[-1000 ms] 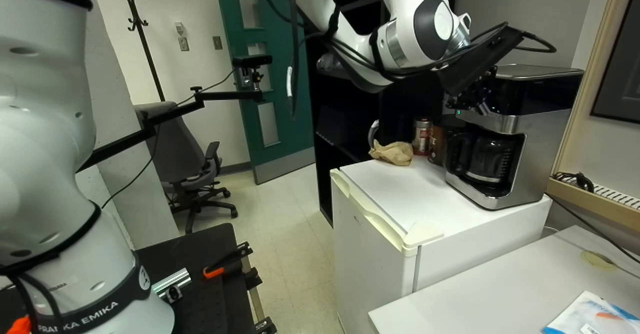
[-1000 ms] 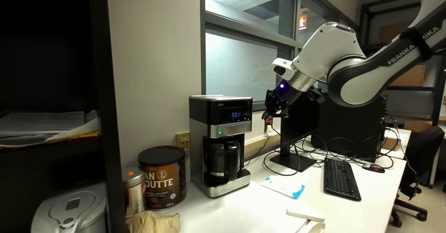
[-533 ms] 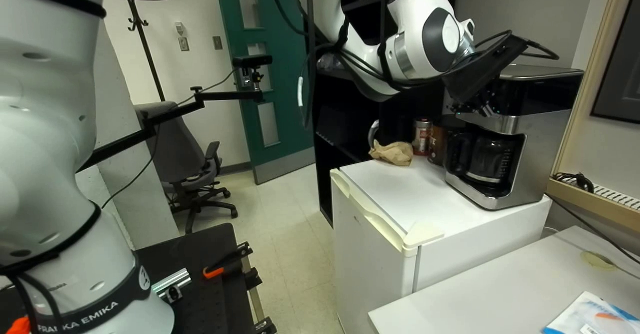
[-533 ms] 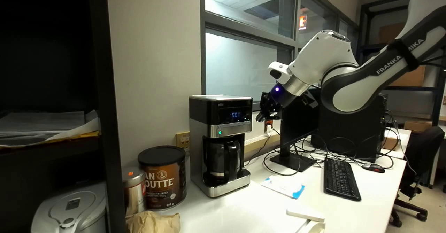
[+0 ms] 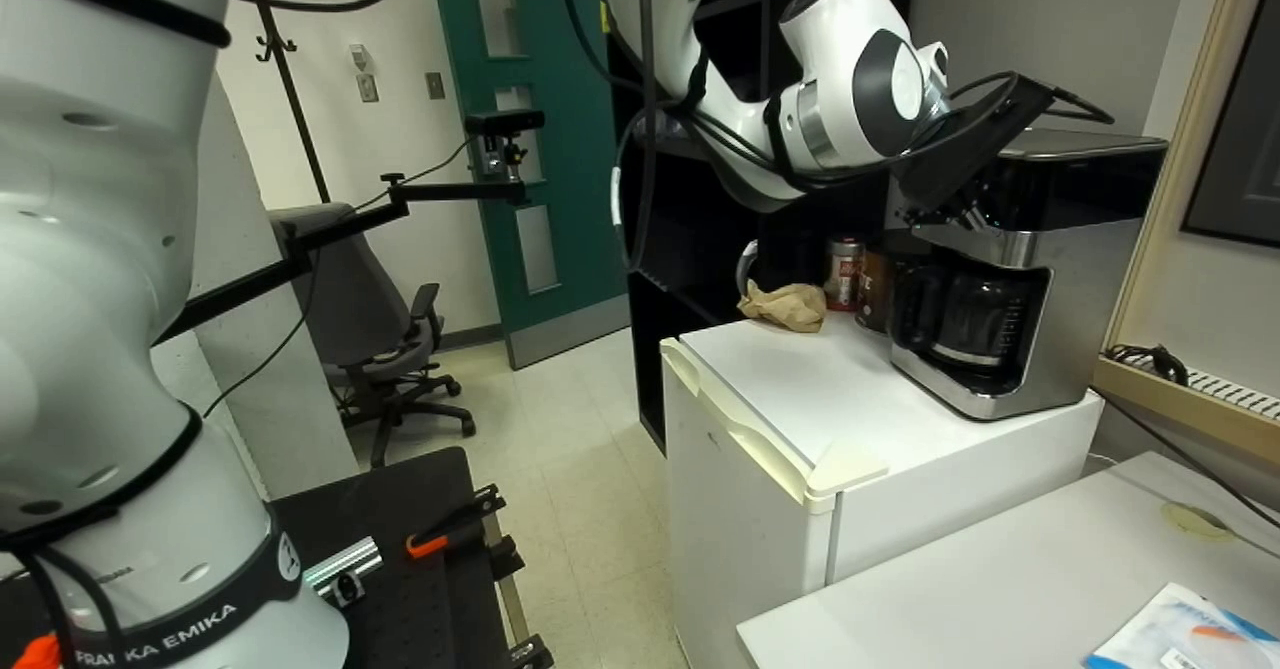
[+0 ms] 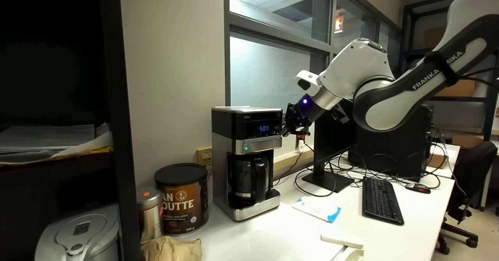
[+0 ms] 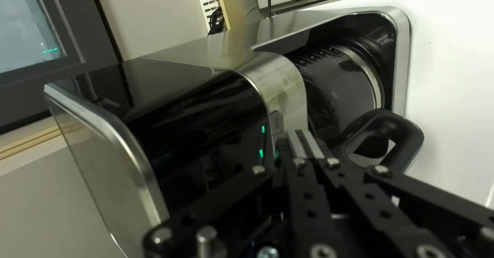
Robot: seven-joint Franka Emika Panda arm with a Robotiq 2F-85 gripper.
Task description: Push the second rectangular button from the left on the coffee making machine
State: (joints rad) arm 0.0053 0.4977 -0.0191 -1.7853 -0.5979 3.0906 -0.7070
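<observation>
The coffee making machine (image 6: pixel 222 155), silver and black, stands on the white top in both exterior views (image 5: pixel 1085 299). In an exterior view its display reads 5:01 above a silver strip of rectangular buttons (image 6: pixel 262 143), with a green-lit round button at the left end. My gripper (image 6: pixel 284 131) is at the machine's front near the strip's right end. In the wrist view the fingertips (image 7: pixel 304 132) are together, with nothing between them, in front of the strip. One grey button (image 7: pixel 276 122) shows beside them; the fingers hide the other buttons. I cannot tell whether they touch.
The glass carafe's black handle (image 7: pixel 401 134) sticks out below the fingers. A coffee tin (image 6: pixel 181 202), a smaller can (image 6: pixel 150 214) and a crumpled paper bag (image 5: pixel 785 307) stand beside the machine. A monitor (image 6: pixel 335 136) is behind the arm.
My gripper has moved closer to the machine's front and slightly lower, to the strip's right end. The fingers show no visible change. The machine and other objects have not moved.
</observation>
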